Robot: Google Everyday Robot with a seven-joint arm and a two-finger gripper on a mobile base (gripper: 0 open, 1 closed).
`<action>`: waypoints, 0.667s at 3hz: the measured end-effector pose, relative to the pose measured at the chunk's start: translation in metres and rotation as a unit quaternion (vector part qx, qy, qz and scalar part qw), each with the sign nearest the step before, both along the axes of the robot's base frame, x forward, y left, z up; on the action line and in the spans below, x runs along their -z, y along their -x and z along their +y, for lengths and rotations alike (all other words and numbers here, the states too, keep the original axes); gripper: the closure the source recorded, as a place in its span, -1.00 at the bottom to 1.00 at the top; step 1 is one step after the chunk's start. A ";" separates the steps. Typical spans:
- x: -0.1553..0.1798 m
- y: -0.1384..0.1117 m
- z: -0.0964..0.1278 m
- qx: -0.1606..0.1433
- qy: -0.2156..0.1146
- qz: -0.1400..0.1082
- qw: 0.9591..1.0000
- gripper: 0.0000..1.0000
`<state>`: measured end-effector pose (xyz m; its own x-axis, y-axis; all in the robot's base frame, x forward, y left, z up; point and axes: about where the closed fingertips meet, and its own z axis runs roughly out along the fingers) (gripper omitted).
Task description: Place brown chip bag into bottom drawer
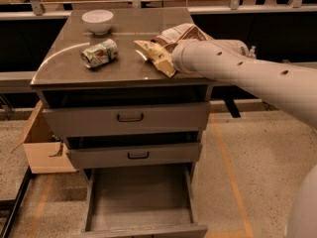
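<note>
Brown chip bag (157, 53) is seen lying on the bench top (74, 68) near the right edge, toward the front right corner. Gripper (176, 58) is placed at the bag, mostly hidden behind the arm (247, 71); its state cannot be told. Bottom drawer (141, 200) is pulled out below the front edge. Crushed can (99, 53) is seen left of the bag, and the bowl (97, 21) by the back edge.

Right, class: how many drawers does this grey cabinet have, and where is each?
3. Top drawer just under the countertop, middle drawer below it, bottom drawer lowest, pulled wide open. The pincer is at the brown chip bag on top.
</note>
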<state>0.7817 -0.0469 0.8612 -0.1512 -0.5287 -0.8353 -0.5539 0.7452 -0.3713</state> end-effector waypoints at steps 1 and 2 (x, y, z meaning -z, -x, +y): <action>0.000 -0.001 0.000 -0.001 0.002 -0.002 1.000 0.30; 0.000 0.000 0.001 -0.004 0.003 -0.007 1.000 0.76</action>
